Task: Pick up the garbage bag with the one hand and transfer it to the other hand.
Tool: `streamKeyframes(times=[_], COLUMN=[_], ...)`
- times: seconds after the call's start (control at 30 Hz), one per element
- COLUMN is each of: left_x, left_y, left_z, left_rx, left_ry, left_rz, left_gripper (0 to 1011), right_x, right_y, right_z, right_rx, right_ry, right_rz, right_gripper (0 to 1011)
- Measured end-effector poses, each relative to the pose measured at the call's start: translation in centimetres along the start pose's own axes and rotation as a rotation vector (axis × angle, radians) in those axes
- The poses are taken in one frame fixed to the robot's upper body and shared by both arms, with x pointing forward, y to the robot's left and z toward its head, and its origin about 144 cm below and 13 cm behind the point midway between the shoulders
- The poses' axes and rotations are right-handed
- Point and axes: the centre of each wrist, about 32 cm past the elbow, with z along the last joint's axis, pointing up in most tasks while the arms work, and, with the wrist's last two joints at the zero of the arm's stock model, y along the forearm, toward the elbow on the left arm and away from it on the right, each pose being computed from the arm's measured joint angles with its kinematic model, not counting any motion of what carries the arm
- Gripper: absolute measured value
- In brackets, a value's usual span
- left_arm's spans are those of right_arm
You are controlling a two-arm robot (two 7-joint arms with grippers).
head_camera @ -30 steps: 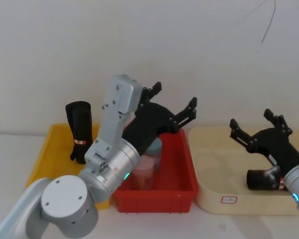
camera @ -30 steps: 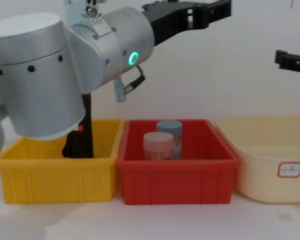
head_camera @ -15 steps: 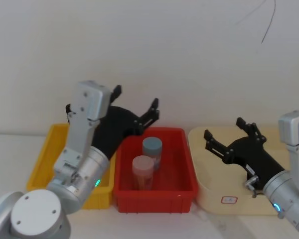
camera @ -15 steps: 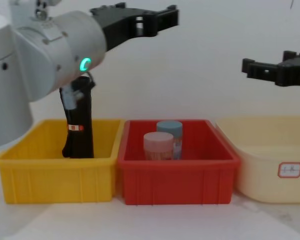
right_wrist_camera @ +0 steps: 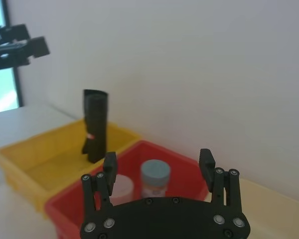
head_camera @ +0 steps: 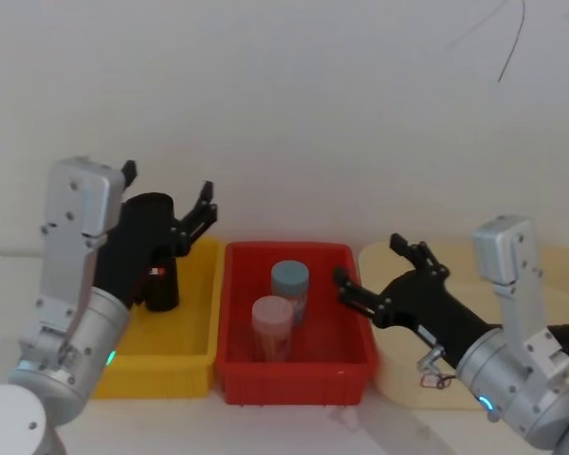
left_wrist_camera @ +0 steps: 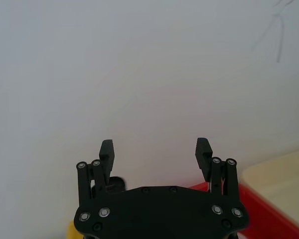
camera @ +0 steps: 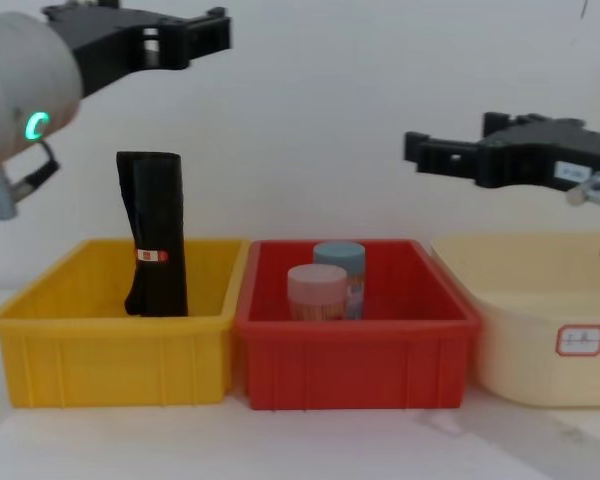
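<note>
The garbage bag (camera: pixel 155 232) is a tall black roll with a white-and-red band, standing upright at the back of the yellow bin (camera: pixel 110 355). My left gripper (camera: pixel 170 30), on the green-ringed arm, hovers open above the bag's top without touching it. In the head view the left gripper (head_camera: pixel 168 185) partly covers the bag (head_camera: pixel 161 284). My right gripper (camera: pixel 450 140), on the blue-ringed arm, hangs open over the red bin's right side, holding nothing. The right wrist view shows the bag (right_wrist_camera: pixel 94 127) beyond its open gripper (right_wrist_camera: pixel 157 158).
The red bin (camera: pixel 355 360) in the middle holds a blue-lidded jar (camera: pixel 338 262) and a pink-lidded jar (camera: pixel 316 290). A cream tray (camera: pixel 540 340) with a small label sits at the right. A white wall stands close behind the bins.
My left gripper has swung left from above the red bin to above the bag in the yellow bin. My right gripper has moved left from over the cream tray toward the red bin.
</note>
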Motion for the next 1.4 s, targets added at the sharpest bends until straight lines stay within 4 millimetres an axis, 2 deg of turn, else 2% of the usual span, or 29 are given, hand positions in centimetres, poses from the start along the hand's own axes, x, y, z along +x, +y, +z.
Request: streamKeyframes(times=[0.4, 0.8, 1.4], left_x=[1.2, 1.6, 1.8], left_y=[1.2, 1.7, 1.9], left_z=[0.4, 0.5, 0.6], left_rx=[0.005, 0.008, 0.009], left_ry=[-0.034, -0.047, -0.054], left_rz=[0.063, 0.085, 0.096], left_gripper=[1001, 1001, 1000], right_x=[-0.9, -0.4, 0.0], right_y=[2.1, 4.3, 5.9], right_z=[-0.3, -1.7, -2.3], right_rx=[-0.062, -0.155, -0.227], right_ry=[-0.045, -0.058, -0.043], right_rz=[0.119, 0.161, 0.236], right_gripper=[1001, 1002, 1001])
